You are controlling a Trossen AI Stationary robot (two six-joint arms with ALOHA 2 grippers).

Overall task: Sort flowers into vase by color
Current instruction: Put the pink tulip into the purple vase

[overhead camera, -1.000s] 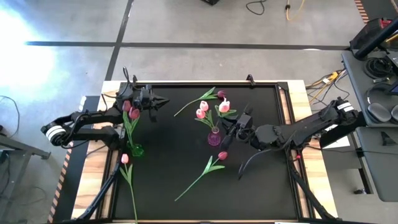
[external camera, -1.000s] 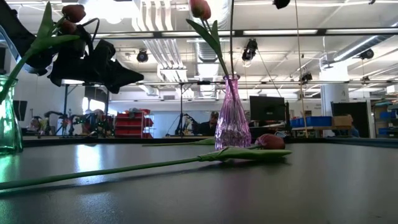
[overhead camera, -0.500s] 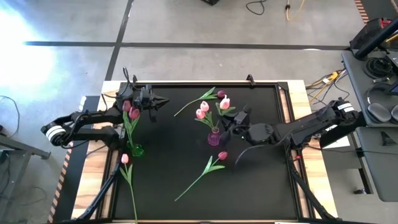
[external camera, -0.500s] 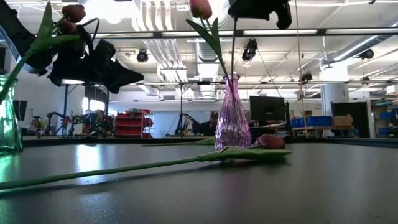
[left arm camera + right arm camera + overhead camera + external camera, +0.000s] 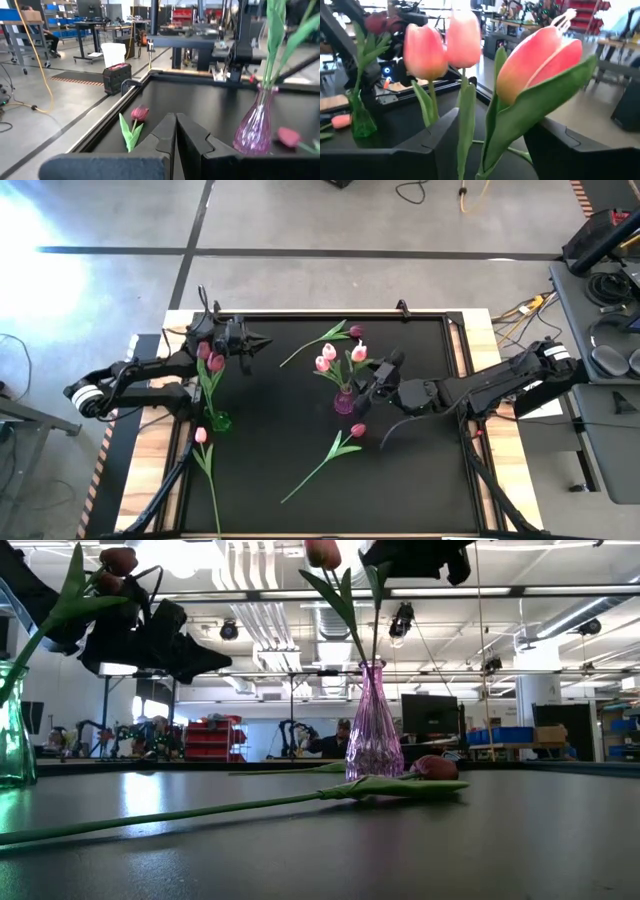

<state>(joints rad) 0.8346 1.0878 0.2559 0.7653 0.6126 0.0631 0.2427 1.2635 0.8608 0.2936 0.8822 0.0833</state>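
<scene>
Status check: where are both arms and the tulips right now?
Right gripper at the pink vase, jaws around a pink tulip stem. Left gripper shut, idle over the green vase. Three tulips loose on the mat.

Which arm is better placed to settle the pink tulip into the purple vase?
Right. The right gripper has the pink tulip between its fingers beside the purple vase; the left gripper is across the table.

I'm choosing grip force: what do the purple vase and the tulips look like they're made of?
The purple vase looks like clear tinted glass, faceted; the room shows through it, though moulded plastic is possible. The tulips look artificial, perhaps soft plastic or foam: smooth, matte, uniform petals and flat stiff leaves.
</scene>
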